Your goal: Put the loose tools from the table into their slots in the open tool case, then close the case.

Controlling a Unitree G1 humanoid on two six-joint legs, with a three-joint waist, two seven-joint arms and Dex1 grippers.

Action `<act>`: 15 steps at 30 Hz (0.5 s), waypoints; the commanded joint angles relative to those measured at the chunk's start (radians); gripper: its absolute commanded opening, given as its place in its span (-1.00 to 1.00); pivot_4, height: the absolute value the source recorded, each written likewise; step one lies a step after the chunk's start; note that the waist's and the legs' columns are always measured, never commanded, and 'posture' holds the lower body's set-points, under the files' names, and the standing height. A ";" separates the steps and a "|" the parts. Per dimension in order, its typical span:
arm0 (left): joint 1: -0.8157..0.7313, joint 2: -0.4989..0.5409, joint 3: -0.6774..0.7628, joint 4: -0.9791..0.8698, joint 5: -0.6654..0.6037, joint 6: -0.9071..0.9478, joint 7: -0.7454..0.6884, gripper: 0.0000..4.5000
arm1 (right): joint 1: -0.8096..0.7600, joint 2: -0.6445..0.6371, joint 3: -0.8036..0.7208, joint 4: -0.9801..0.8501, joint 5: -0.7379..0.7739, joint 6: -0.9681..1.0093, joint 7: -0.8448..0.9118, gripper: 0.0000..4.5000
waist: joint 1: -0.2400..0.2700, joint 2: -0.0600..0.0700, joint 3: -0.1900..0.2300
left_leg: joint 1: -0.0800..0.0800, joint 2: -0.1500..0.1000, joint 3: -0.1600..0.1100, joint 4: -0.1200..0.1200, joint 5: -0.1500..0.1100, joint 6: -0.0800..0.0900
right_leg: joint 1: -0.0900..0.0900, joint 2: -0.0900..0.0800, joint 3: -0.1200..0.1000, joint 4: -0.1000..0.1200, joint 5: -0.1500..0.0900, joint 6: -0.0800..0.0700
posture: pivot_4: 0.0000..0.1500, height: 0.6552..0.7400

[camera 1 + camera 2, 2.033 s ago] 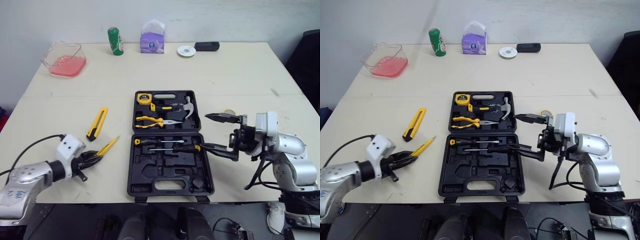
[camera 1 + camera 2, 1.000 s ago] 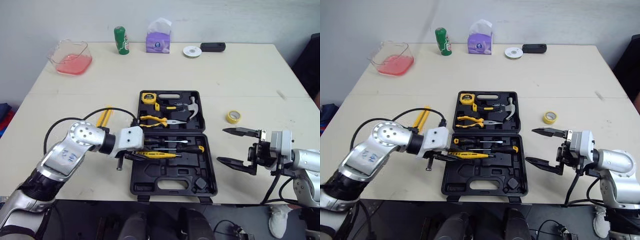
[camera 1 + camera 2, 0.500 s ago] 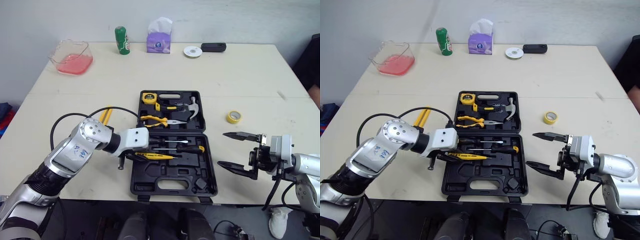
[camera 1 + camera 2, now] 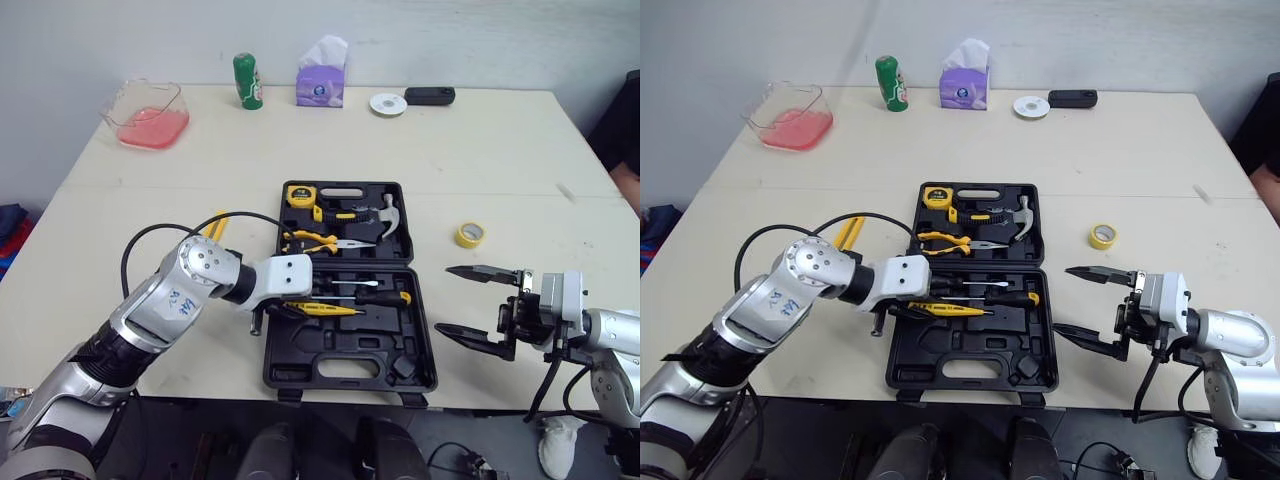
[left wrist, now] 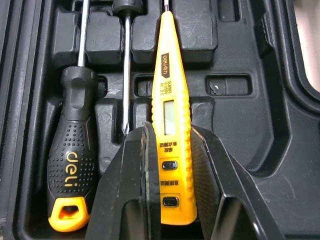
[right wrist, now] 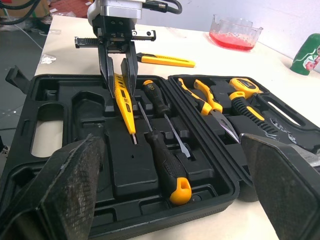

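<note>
Left hand (image 5: 172, 131) grips tester pen (image 5: 170, 90), probably light, stiff, slick plastic, at its button end; right hand (image 4: 447, 299) gapes empty, lower right.

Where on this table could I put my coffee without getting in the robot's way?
Bare strip between the green can, tissue box and the tool case; also beyond the tape roll. Crowded: around the case, where the left gripper holds a yellow tester and the right gripper hangs open.
</note>
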 commanded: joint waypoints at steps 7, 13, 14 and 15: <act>0.001 -0.004 0.010 0.046 0.023 -0.050 -0.003 -0.31 | 0.001 0.014 -0.013 -0.018 0.011 -0.019 -0.013 1.00 | 0.000 0.000 0.000 | 0.000 0.000 0.000 0.001 0.000 0.000 | 0.000 0.000 0.000 0.001 0.000 0.000 | 1.00 1.00; -0.023 -0.041 0.081 0.085 -0.033 -0.134 -0.032 0.38 | -0.007 0.015 -0.012 -0.010 0.007 -0.023 -0.015 1.00 | -0.001 0.000 0.000 | 0.000 0.000 0.000 0.002 0.000 0.000 | 0.000 0.000 0.000 0.002 0.000 0.000 | 1.00 1.00; -0.026 -0.044 0.092 0.088 -0.043 -0.133 -0.038 0.38 | -0.008 0.015 -0.011 -0.009 0.006 -0.023 -0.015 1.00 | -0.002 0.000 0.000 | -0.001 0.000 0.000 0.002 0.000 0.000 | 0.000 0.000 0.000 0.002 0.000 0.000 | 1.00 1.00; -0.025 -0.049 0.117 0.094 -0.068 -0.147 -0.047 0.38 | -0.009 0.015 -0.011 -0.011 0.005 -0.021 -0.018 1.00 | -0.002 0.000 0.000 | -0.001 0.000 0.000 0.003 0.000 0.000 | -0.001 0.000 0.000 0.002 0.000 0.000 | 1.00 1.00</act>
